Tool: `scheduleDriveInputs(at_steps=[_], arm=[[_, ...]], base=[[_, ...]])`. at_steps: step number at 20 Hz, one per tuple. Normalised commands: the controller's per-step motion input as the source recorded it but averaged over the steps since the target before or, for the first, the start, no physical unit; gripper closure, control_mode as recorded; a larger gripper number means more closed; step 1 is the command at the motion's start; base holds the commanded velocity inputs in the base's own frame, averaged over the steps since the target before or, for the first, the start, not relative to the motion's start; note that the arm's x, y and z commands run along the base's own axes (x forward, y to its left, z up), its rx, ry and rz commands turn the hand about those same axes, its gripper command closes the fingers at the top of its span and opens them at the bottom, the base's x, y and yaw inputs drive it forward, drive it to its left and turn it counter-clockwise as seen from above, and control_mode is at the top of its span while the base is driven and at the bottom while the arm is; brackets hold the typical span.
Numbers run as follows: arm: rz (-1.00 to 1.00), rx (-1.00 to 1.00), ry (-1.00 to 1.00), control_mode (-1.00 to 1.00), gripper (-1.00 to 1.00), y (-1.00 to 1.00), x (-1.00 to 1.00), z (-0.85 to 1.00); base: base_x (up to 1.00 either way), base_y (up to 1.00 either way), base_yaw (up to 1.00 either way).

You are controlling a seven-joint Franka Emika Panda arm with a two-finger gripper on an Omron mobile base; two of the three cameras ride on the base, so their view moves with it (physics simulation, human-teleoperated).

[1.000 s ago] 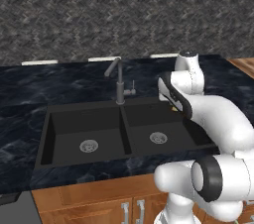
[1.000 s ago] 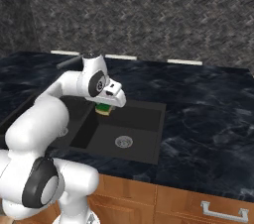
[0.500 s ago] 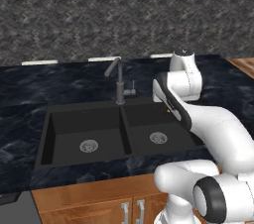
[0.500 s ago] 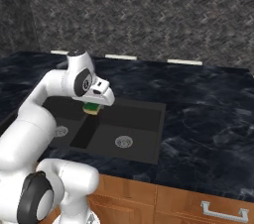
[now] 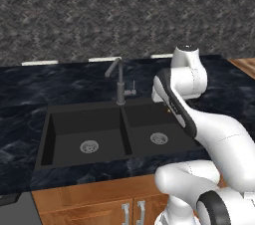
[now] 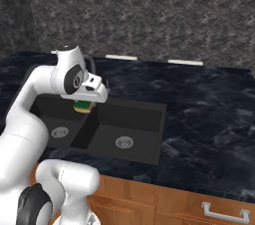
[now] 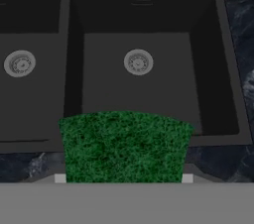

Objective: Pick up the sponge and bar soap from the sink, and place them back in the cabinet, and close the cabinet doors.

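The sponge (image 6: pixel 82 106), green on top with a yellow layer beneath, hangs over the black double-basin sink (image 6: pixel 142 122), near the divider between the basins. My gripper (image 6: pixel 84 100) is shut on it. In the hand view the green sponge (image 7: pixel 124 146) sits between my fingertips, gripper (image 7: pixel 124 178), above the sink's front rim, with the basin (image 7: pixel 144 20) and its drain (image 7: pixel 138 62) beyond. In the left base view my arm covers the hand, over the sink (image 5: pixel 84 127). The bar soap is hidden, and the cabinet and its doors are in view below the counter.
A dark curved faucet (image 5: pixel 118 82) rises behind the divider. Black marble counter (image 6: pixel 209 114) surrounds the sink, with a grey stone wall behind. Brown lower units with silver handles (image 6: pixel 222 212) run below the counter edge. A second drain (image 7: pixel 20 63) lies in the other basin.
My arm has carried the sponge a little leftward in the right base view, from over the right basin toward the divider. The grip stays shut on the sponge.
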Motion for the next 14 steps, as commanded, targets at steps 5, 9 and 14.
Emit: scheduleDriveInputs(at_steps=[5,9,14], arm=[[0.03,0.01,0.00,-1.00,1.00,0.32,-0.26,0.14],[0.01,0.00,-0.02,-1.00,1.00,0.26,-0.12,0.04],[0.00,0.02,-0.05,-1.00,1.00,0.12,-0.04,0.08]], base=[[0.00,0.00,0.00],[0.00,0.00,0.00],[0.00,0.00,0.00]])
